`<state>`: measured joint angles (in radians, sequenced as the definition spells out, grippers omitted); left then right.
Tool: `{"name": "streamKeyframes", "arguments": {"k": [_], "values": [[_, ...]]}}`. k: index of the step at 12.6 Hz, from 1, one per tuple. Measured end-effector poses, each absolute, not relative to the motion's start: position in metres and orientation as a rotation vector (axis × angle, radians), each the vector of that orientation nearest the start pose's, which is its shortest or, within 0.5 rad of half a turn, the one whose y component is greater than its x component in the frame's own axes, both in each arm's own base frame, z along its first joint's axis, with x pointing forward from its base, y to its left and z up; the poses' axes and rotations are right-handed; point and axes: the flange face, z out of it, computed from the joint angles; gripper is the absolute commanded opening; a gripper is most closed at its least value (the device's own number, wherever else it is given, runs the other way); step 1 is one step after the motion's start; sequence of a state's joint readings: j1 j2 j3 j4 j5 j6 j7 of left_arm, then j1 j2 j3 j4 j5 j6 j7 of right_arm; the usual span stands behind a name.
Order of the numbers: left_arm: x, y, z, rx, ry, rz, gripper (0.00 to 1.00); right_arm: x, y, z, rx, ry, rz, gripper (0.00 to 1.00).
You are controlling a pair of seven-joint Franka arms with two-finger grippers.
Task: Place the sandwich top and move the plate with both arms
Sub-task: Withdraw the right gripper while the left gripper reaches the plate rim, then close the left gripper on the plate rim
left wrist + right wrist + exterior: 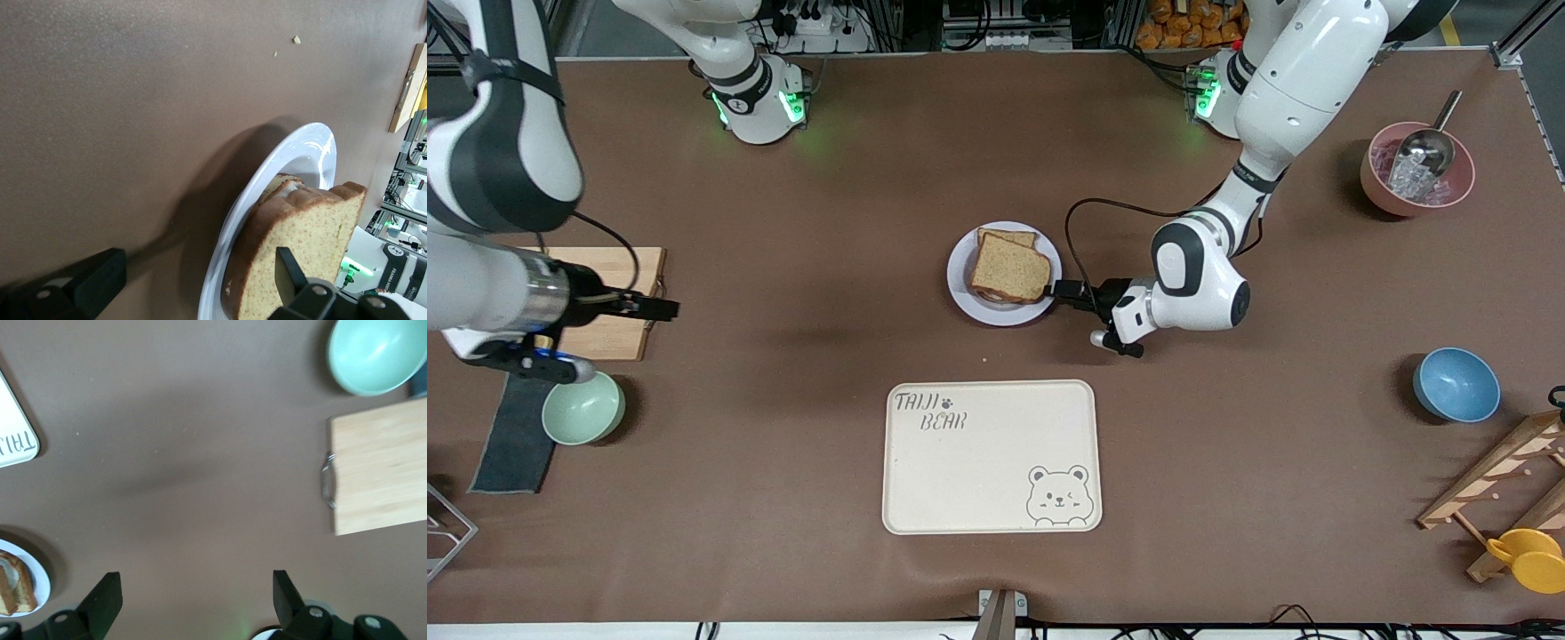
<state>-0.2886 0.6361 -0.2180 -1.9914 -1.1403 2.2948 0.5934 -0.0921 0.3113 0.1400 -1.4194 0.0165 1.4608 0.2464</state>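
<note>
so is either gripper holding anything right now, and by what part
Nothing is held. The left gripper is open at the plate rim; the right gripper is open.

Glossy white arms (1280, 80), black bands.

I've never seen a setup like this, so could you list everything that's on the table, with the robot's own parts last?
plate: one, pale lavender-grey, mid-table
bread top: one, tan, on the sandwich on the plate
tray: one, cream, nearer the camera than the plate
cutting board: one, wooden, right arm's end
bowls: mint, blue, pink holding a metal scoop
wooden rack: one, left arm's end of the table
left gripper: open, at the plate's edge
right gripper: open, moving by the cutting board
</note>
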Motion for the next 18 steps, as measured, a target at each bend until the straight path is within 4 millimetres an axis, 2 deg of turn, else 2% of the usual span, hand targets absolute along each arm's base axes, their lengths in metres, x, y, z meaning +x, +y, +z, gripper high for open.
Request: {"name": "streamKeyframes", "arguments": {"k": [2,4,5,6,9,12,16,18], "values": [[0.495,-0.299,0.131,2.274,-0.126,-0.34,1.0,0.617,0.006,0.549,-3.106,0.283,0.328,1.0],[0.495,-0.297,0.131,2.267,-0.109,-0.338,1.0,0.599,0.0,0.599,-3.126,0.291,0.214,1.0],[0.495,-0.297,0.131,2.264,-0.098,-0.337,1.0,0.587,-0.001,0.618,-3.131,0.283,0.179,1.0],[0.495,-0.296,0.131,2.259,-0.085,-0.336,1.0,0.579,-0.002,0.629,-3.134,0.278,0.159,1.0],[0.494,-0.295,0.13,2.255,-0.081,-0.332,1.0,0.57,-0.005,0.627,-3.137,0.277,0.135,1.0],[0.493,-0.294,0.131,2.252,-0.079,-0.328,1.0,0.574,-0.006,0.62,-3.137,0.27,0.087,1.0],[0.486,-0.3,0.134,2.235,-0.068,-0.33,1.0,0.575,0.021,0.622,-3.142,0.198,0.056,1.0],[0.481,-0.305,0.134,2.228,-0.067,-0.338,1.0,0.575,0.019,0.622,-3.142,0.205,0.058,1.0]]}}
